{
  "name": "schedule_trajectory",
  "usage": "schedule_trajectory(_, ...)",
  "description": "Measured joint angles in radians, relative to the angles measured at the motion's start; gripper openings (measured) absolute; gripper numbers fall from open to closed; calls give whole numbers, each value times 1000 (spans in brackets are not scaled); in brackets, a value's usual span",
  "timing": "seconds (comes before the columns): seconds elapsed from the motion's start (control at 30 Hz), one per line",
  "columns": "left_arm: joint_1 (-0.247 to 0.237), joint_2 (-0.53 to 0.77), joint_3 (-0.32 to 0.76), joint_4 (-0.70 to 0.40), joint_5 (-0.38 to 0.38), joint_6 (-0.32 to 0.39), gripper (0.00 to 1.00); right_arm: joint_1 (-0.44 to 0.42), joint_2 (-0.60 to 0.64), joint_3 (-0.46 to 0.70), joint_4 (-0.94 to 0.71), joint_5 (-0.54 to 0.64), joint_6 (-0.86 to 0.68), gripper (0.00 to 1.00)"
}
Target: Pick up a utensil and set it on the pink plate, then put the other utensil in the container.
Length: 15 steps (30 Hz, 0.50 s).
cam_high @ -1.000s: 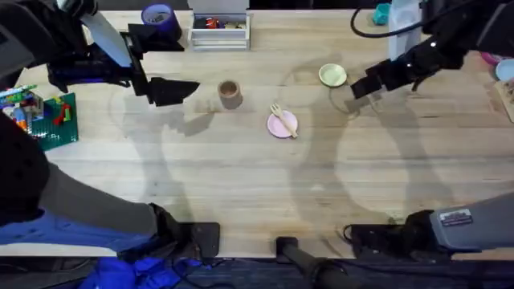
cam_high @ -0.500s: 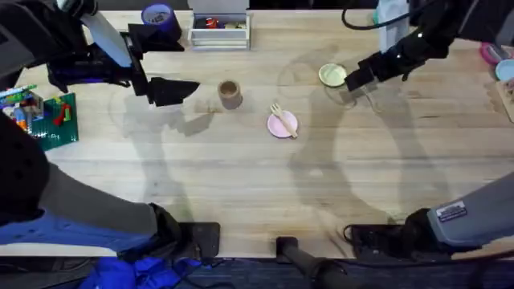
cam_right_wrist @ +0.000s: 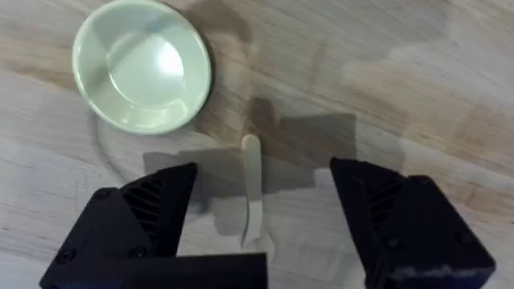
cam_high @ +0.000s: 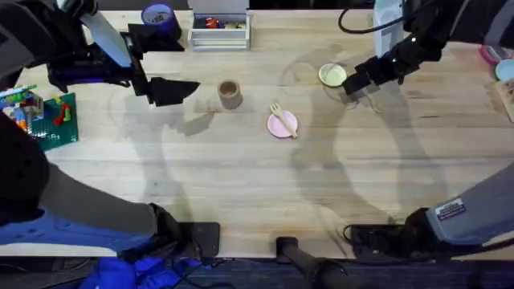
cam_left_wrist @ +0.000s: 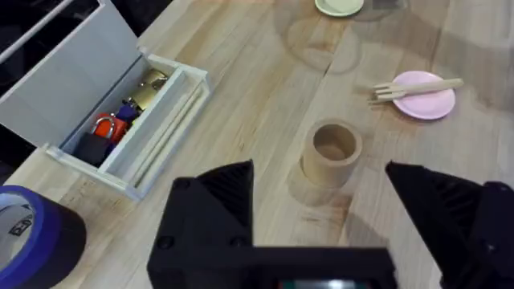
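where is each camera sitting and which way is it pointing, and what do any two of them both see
Overhead: above the arm bases, looking down and forward over the table; both arms show.
Left wrist: on the left arm, looking past its open black fingers at the brown cup.
Right wrist: on the right arm, looking down between its open fingers at the spoon.
Shared: overhead and left wrist both see the fork on the pink plate.

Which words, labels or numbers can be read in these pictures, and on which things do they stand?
No text reads clearly.
White label on the right arm's base: print too small to read.
Blue tape roll: white marks, too blurred to read.
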Motion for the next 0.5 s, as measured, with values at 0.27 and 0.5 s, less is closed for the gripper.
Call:
schedule_trajectory(0.27,0,0,0,0,0,0,993,0,0,0,-5,-10,16,996)
schedule_trajectory(0.5,0,0,0,0,0,0,993,0,9,1,-16,-56,55,995)
